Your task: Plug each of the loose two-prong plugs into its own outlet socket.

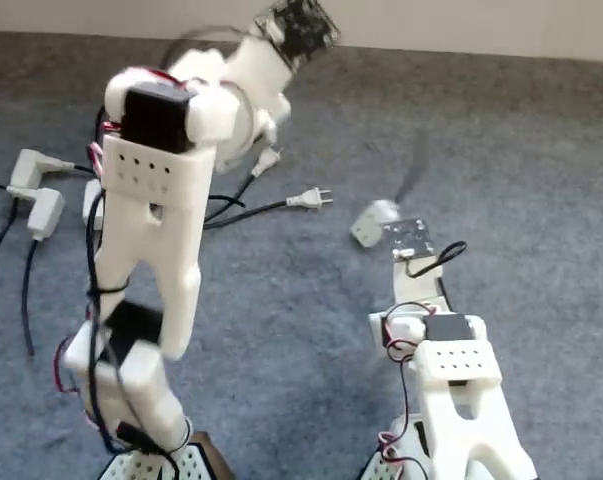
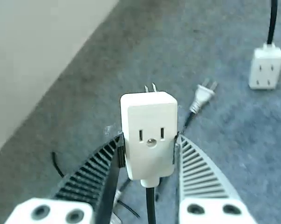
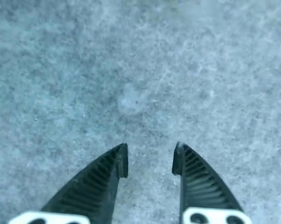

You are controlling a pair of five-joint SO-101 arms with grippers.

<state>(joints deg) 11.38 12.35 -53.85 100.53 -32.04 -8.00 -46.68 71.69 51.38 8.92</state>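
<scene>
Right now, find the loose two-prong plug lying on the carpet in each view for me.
High view: the loose two-prong plug lies on the grey carpet near the picture's middle, prongs pointing right.
Left wrist view: the plug lies beyond the outlet socket clamped in the left gripper.
Right wrist view: grey carpet under the open right gripper.
Shared landmark: the grey carpet.

Both the left arm [image 1: 151,230] and the right arm [image 1: 451,375] have white moulded shells, with black servo blocks [image 1: 159,115] at the joints and small round holes across each upper panel. Red and black wires [image 1: 393,338] run loose along both arms. A bare circuit board [image 1: 299,28] is mounted at the left wrist. The left claw [image 2: 148,139] and right claw [image 3: 150,150] have dark, ribbed, tapering fingers [image 3: 100,182] on white mounts with screw holes.
</scene>
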